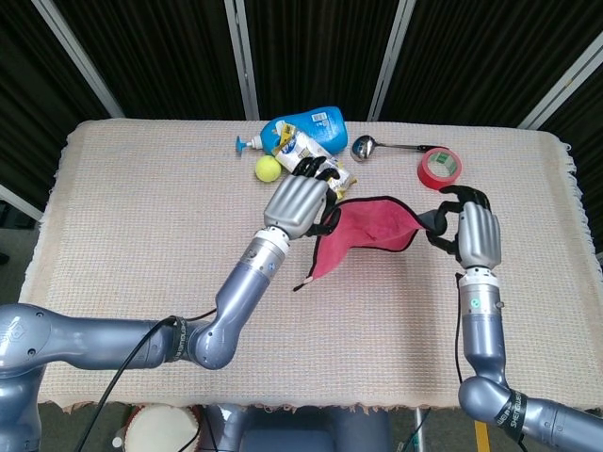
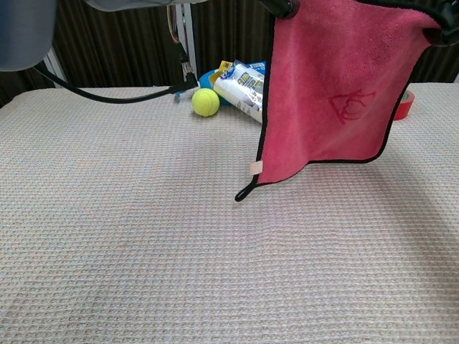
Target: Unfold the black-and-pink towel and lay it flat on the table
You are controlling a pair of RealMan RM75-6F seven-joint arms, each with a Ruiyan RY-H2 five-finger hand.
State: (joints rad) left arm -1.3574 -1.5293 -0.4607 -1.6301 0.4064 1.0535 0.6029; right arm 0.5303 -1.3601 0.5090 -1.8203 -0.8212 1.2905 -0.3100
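Note:
The towel (image 1: 363, 233) (image 2: 326, 86) is pink with a black edge and hangs spread out above the table, its lower edge clear of the surface. My left hand (image 1: 299, 200) grips one top corner. My right hand (image 1: 472, 234) grips the other top corner, further right. In the chest view the towel fills the upper right as a nearly flat sheet with a red logo, a small tag and a black loop dangling at its lower left corner. Dark fingertips of each hand show there at the top edge.
At the back of the table (image 1: 141, 235) lie a blue bottle (image 1: 306, 127), a white packet (image 2: 244, 89), a yellow tennis ball (image 1: 268, 168), a metal spoon (image 1: 377, 146) and a red tape roll (image 1: 439, 167). The table has a woven beige cover.

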